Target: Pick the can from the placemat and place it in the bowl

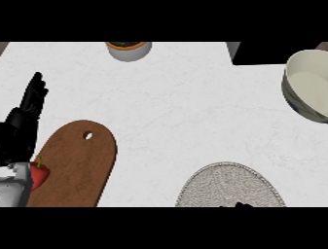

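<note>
A round grey woven placemat [227, 187] lies at the lower edge, right of centre, partly cut off by the view. No can shows on the visible part of it or anywhere else. The cream bowl [317, 95] stands at the far right of the white counter, its inside bare. My left hand [19, 129] rests at the left edge with its fingers straight and pointing up, holding nothing. A small black tip of my right hand [235, 205] peeks in at the placemat's lower edge; the rest of it is hidden.
A brown wooden cutting board [77, 160] lies lower left, beside my left forearm, with a red fruit or vegetable [40, 174] on its left side. A white pot with a plant [128, 49] stands at the back. A black block [263, 52] sits behind the bowl.
</note>
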Available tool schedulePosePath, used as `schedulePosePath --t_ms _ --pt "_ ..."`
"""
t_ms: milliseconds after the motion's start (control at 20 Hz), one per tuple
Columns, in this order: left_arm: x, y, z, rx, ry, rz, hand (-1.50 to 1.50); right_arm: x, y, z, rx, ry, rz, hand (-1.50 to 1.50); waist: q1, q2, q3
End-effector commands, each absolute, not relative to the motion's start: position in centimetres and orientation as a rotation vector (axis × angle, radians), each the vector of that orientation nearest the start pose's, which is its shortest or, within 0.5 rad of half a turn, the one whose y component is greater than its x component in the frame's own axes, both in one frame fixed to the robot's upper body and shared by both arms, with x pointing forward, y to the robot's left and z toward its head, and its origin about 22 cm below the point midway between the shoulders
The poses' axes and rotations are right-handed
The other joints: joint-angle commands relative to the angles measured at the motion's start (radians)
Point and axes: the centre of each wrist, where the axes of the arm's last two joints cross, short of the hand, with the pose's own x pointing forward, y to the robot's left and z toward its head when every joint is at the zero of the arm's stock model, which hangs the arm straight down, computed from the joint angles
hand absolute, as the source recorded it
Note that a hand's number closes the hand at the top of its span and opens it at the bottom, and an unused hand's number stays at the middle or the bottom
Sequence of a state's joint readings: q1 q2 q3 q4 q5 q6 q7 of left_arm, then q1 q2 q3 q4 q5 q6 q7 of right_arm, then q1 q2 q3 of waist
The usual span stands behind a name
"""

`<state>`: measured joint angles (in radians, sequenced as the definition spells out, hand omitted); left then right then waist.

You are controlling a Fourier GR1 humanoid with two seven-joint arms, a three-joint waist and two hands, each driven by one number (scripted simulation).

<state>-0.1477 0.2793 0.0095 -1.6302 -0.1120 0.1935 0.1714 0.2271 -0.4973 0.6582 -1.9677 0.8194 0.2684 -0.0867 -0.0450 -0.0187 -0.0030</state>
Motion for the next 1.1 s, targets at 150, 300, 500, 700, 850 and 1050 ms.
schedulePosePath --t_ms 150,300,500,700,850,1050 --pt "26.9 28.1 6.5 0.454 -1.617 -0.146 0.0 8.2 -21.9 10.5 -0.084 -1.71 1.278 1.5 -0.011 0.009 0.003" --pt "27.4 28.2 7.7 0.436 -1.632 -0.139 0.0 7.2 -23.1 12.6 -0.121 -1.767 1.115 1.5 -0.008 0.01 0.004" --pt "27.5 27.0 6.7 0.421 -1.636 -0.14 0.0 8.3 -26.2 13.3 -0.333 -1.785 1.019 1.5 0.007 0.015 0.004" --pt "28.3 26.7 7.5 0.411 -1.659 -0.145 0.0 9.8 -28.0 14.4 -0.413 -1.784 0.903 1.5 0.026 0.02 0.003" --pt "28.9 26.0 7.0 0.416 -1.656 -0.155 0.0 11.6 -30.5 14.9 -0.423 -1.786 0.791 1.5 0.033 0.022 0.003" --pt "28.3 26.6 7.3 0.379 -1.65 -0.159 0.0 16.2 -35.1 15.0 -0.459 -1.799 0.637 1.5 0.057 0.023 0.003"
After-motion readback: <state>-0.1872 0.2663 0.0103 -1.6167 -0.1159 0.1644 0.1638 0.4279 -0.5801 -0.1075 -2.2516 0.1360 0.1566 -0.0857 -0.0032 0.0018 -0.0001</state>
